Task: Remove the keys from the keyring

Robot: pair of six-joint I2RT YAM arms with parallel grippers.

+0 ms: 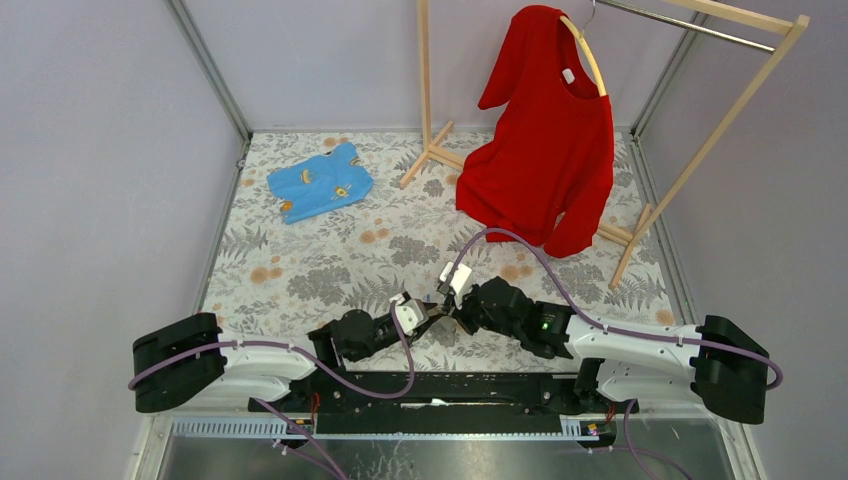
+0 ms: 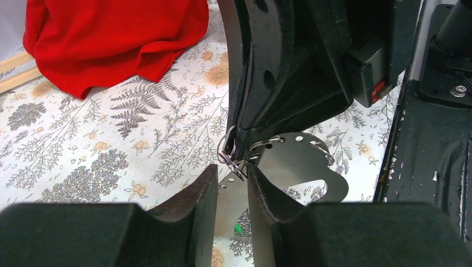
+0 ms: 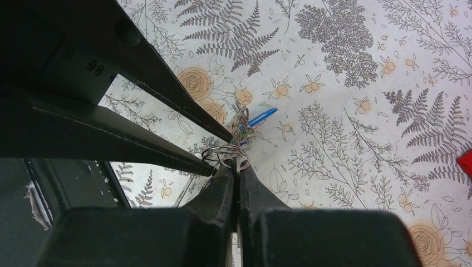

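Keys (image 3: 245, 130) hang at frame centre from ring (image 3: 222, 154) pinched in closed right tool (image 3: 237, 168); left tool (image 2: 232, 168) slightly open around it.

Pale walls (image 1: 100, 150) enclose a fern-patterned tabletop (image 1: 330, 270). A wooden rack (image 1: 424, 70) stands far right holding 1 red shirt (image 1: 545, 150); 1 blue garment (image 1: 320, 183) lies far left.

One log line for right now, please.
right gripper: shut on keyring | left gripper: parted astride keyring, grip unclear | keys: on keyring
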